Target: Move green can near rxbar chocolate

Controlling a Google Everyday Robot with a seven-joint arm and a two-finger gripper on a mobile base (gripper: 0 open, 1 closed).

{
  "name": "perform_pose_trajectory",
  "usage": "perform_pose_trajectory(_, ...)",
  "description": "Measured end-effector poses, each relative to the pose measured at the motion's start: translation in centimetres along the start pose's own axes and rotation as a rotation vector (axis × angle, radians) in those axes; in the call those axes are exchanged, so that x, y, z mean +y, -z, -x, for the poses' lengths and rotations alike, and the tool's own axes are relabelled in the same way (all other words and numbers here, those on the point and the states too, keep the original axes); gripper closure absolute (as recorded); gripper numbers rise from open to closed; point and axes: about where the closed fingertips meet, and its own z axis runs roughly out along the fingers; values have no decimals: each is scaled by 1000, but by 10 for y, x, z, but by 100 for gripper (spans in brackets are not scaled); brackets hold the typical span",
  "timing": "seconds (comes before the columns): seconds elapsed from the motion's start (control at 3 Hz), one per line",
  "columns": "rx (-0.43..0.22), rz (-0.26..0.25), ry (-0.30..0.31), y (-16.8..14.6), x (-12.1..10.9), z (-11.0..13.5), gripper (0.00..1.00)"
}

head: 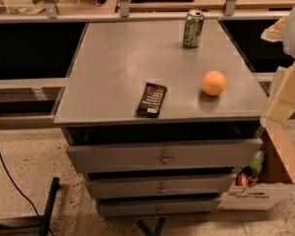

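The green can point(192, 28) stands upright near the far right edge of the grey cabinet top point(113, 68). The rxbar chocolate point(151, 99) lies flat near the front edge, a little left of the middle, with its long side pointing away from me. The can is well behind the bar and to its right. My gripper point(284, 98) shows as pale, cream-coloured parts at the right edge of the view, beyond the cabinet's right side. It is level with the front half of the top and far from the can.
An orange ball point(214, 83) sits on the top between the can and the bar, to the right. Three drawers point(162, 156) stand partly pulled out below. A cardboard box point(273, 178) with packets stands on the floor at the right. A black cable point(5, 173) runs at the left.
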Motion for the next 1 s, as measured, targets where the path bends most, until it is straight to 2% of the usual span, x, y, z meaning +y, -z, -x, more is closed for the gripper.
perform_pose_trajectory(0.33,0,0,0,0,0,0,0)
perform_pose_trajectory(0.67,-4,-11,-20,-6,-11,-3,0)
perform_pose_trajectory(1.0,-6,-37,-32,-21,-49,-8,0)
